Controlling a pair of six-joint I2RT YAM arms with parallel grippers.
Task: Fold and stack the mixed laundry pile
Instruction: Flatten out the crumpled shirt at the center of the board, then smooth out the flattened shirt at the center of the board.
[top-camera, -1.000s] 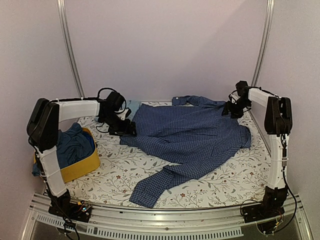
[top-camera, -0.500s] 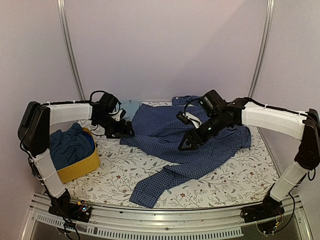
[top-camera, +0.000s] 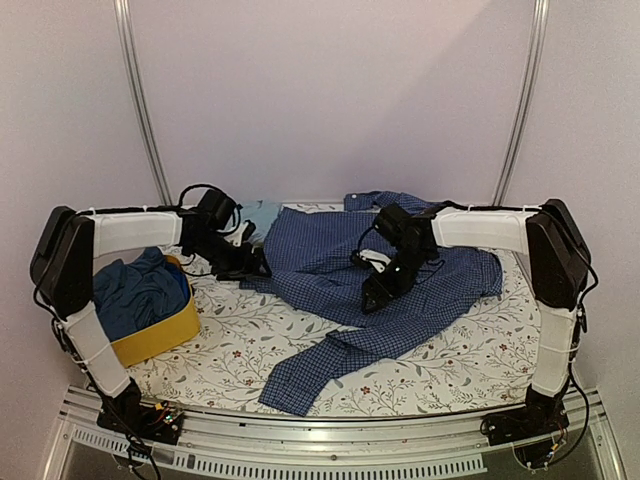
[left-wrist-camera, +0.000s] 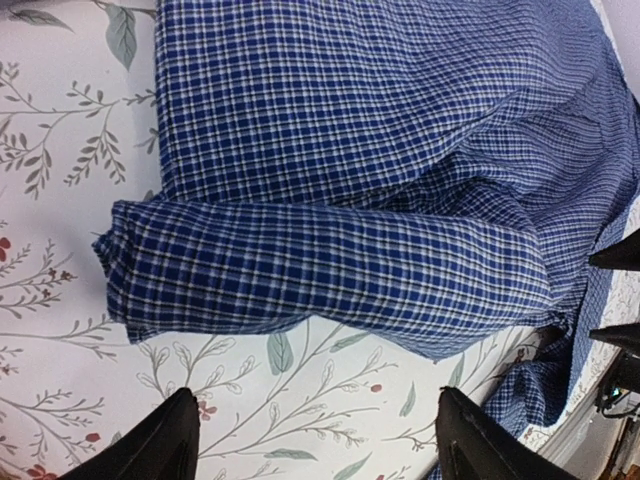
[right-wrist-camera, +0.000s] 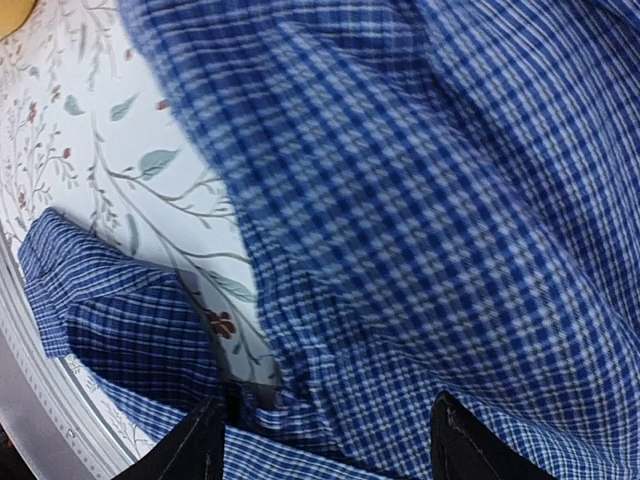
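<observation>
1. While both arms reach inward from opposite sides, the white floral-patterned table cover (top-camera: 240, 330) spreads beneath every other item in the overhead view.
2. The navy-and-white checked collared shirt (top-camera: 330, 255) lies opened out across the centre and right of the cover. Its collar end is toward the right, and one long sleeve trails to the near edge. An edge of the body lies doubled along the shirt's left side, seen close in the left wrist view (left-wrist-camera: 330, 260).
3. The white-and-black left arm (top-camera: 130, 228) rises from its base at the near left corner to a high elbow. Its forearm runs level to the right above the basket, and its wrist dips toward the shirt's left edge.
4. The white-and-black right arm (top-camera: 480, 228) climbs from the near right corner to a high elbow. Its forearm runs level to the left, and its wrist tilts steeply down over the shirt's middle.
5. The yellow fabric basket (top-camera: 165, 335) sits on the left of the cover under the left forearm.
6. The darker blue and teal crumpled clothes (top-camera: 140, 290) fill this basket.
7. A light blue garment (top-camera: 262, 213) shows at the far edge, behind the left wrist.
8. The left gripper (left-wrist-camera: 315, 440) has its jaws spread wide over bare cover, just short of the doubled edge, holding nothing.
9. The right gripper (right-wrist-camera: 325, 440) has its jaws apart directly above checked fabric, near the shirt's lower edge, with nothing clamped.
</observation>
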